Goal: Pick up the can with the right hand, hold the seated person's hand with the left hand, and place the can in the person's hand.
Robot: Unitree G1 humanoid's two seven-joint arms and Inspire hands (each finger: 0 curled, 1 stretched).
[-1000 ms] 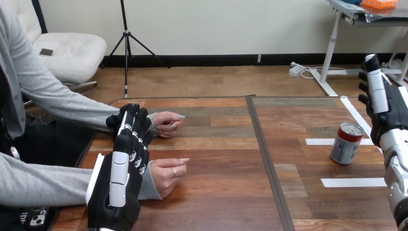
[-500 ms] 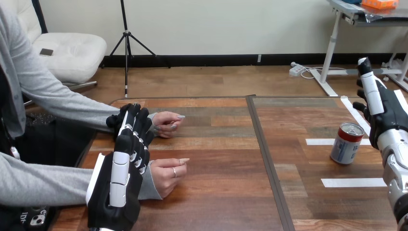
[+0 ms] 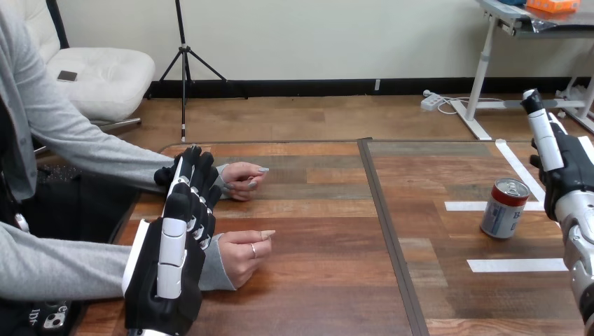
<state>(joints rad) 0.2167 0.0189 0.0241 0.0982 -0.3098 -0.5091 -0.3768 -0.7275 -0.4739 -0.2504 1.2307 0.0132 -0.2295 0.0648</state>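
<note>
Can stands upright on the wooden table, untouched, just left of the right hand's palm and below its fingertips. Nearest in, the left hand shows its back, fingers stretched out and relaxed, gripping nothing. They run across the wrist of the person's far hand, which rests loosely curled on the wood just right of those fingers; whether they touch, can't tell. Right of the left hand's back lies the person's near hand, also on the table. Far right, the right hand is raised, fingers straight, empty, apart from the can. White tape strips lie around the can.
</note>
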